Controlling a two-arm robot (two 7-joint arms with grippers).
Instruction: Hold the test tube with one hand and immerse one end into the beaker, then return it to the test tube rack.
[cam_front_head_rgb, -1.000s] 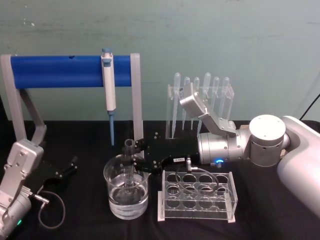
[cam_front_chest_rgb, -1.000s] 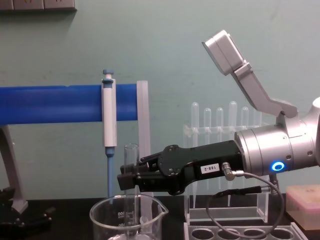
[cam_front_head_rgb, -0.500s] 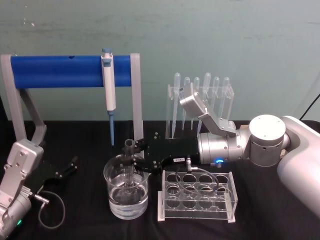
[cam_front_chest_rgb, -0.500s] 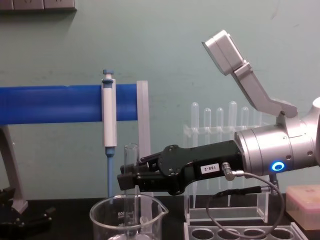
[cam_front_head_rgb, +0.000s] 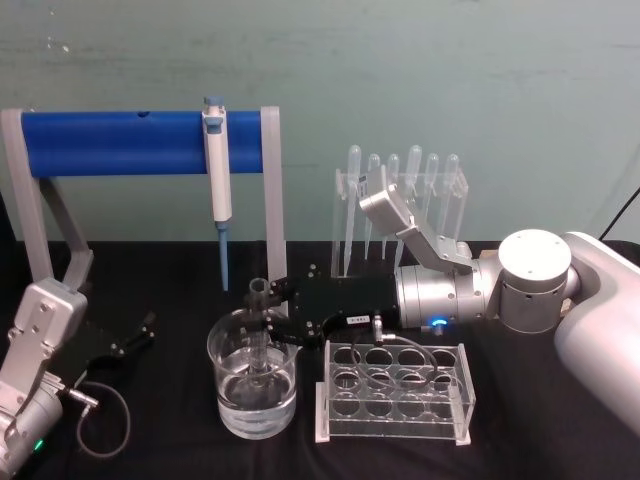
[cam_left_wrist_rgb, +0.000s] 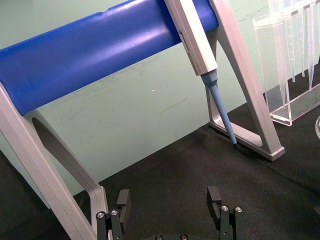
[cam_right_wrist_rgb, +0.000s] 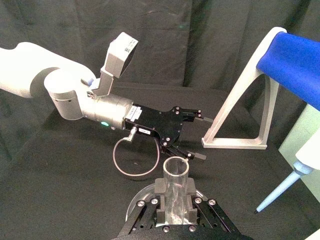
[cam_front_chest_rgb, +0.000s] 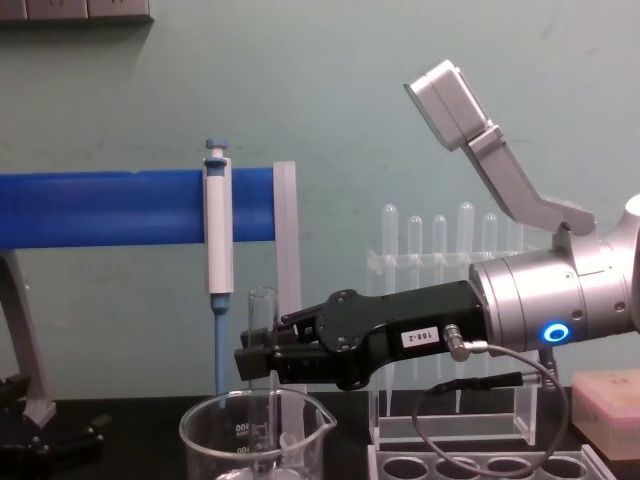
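The test tube (cam_front_head_rgb: 260, 300) stands upright with its lower end inside the beaker (cam_front_head_rgb: 226, 398), dipping into the clear liquid. My right gripper (cam_front_head_rgb: 268, 318) reaches in from the right and is shut on the test tube just below its open rim. From the chest, the test tube (cam_front_chest_rgb: 262, 312) rises above the right gripper (cam_front_chest_rgb: 255, 362), over the beaker (cam_front_chest_rgb: 205, 430). The right wrist view looks down the test tube (cam_right_wrist_rgb: 175, 186). My left gripper (cam_front_head_rgb: 140, 333) rests low at the left, open and holding nothing; its fingers (cam_left_wrist_rgb: 122, 200) stand well apart.
A blue-barred stand (cam_front_head_rgb: 130, 142) with a hanging pipettor (cam_front_head_rgb: 216, 190) is behind the beaker. A clear rack of pipettes (cam_front_head_rgb: 400, 200) stands at the back. A clear tube rack (cam_front_head_rgb: 395, 392) sits just right of the beaker. A pink box (cam_front_chest_rgb: 608, 400) is at the far right.
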